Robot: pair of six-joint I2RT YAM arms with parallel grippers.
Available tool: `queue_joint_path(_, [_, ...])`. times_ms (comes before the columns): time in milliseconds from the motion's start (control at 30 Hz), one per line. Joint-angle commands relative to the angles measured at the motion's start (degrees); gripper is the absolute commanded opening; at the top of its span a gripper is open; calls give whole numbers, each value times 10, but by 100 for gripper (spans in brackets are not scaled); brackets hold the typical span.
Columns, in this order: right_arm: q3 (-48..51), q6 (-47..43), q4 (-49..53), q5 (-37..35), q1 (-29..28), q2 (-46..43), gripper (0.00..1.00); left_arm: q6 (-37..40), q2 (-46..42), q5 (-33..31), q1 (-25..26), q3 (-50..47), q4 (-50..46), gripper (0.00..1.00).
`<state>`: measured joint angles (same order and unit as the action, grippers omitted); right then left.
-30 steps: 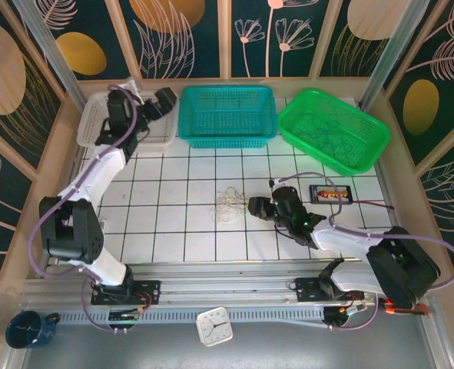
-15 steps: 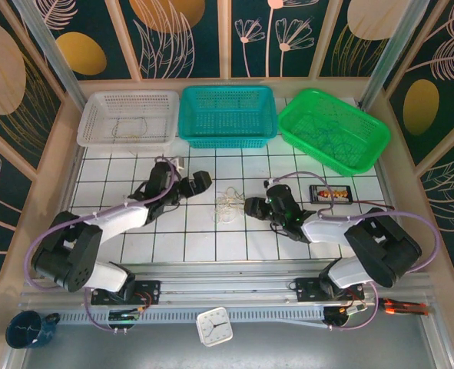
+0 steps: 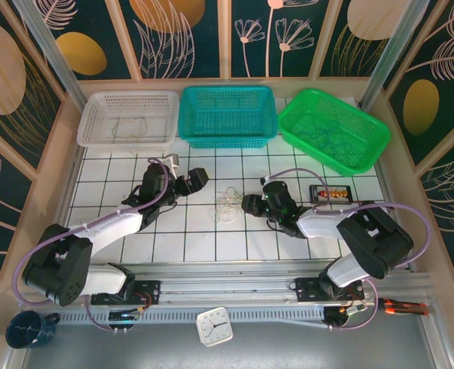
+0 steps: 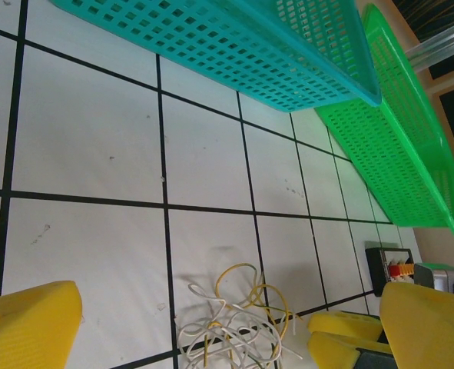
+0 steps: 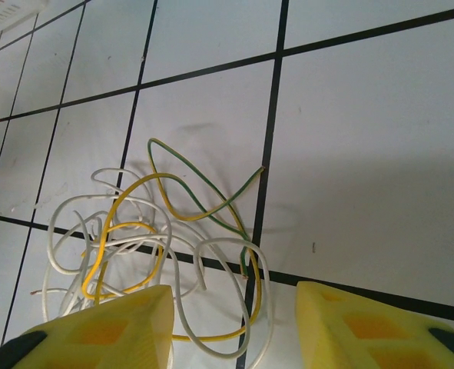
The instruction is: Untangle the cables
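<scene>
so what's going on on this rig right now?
Two arms are working on a small tangle of cables lying on the tiled table. The right pincer is down at the tangle's edge, jaws apart with yellow and white loops between them, nothing pinched yet. The left pincer is wide open on the other side, apart from the tangle. Some wires lie in the white basket and the green basket.

Smooth plastic-sheathed cables (image 5: 151, 244) on a matt, scuffed table (image 5: 365, 154).

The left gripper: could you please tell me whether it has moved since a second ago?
Yes. The left gripper has left the white basket and come down the tiled table, now left of the cables.
</scene>
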<state>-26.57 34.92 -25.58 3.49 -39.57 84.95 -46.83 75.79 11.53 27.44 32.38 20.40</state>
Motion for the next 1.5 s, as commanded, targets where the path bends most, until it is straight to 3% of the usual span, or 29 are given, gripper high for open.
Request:
queue_joint_path(0, [-18, -1, -10, 3, -3, -10, 46, -7, 0, 6, 0, -3, 16, 99])
queue_joint_path(467, [-49, -17, 70, -75, -66, -41, 40, -17, -7, -30, 0, -4, 13, 99])
queue_joint_path(667, [-49, -15, 60, -70, -75, -18, 26, -38, -4, -60, -1, -3, 4, 99])
queue_joint_path(1167, [-85, -23, 41, -50, -79, 70, 28, -14, -25, -82, 0, -3, 3, 99])
queue_joint_path(1467, [-116, -53, 79, -65, -70, 16, 29, 12, -2, -40, 0, 14, -3, 99])
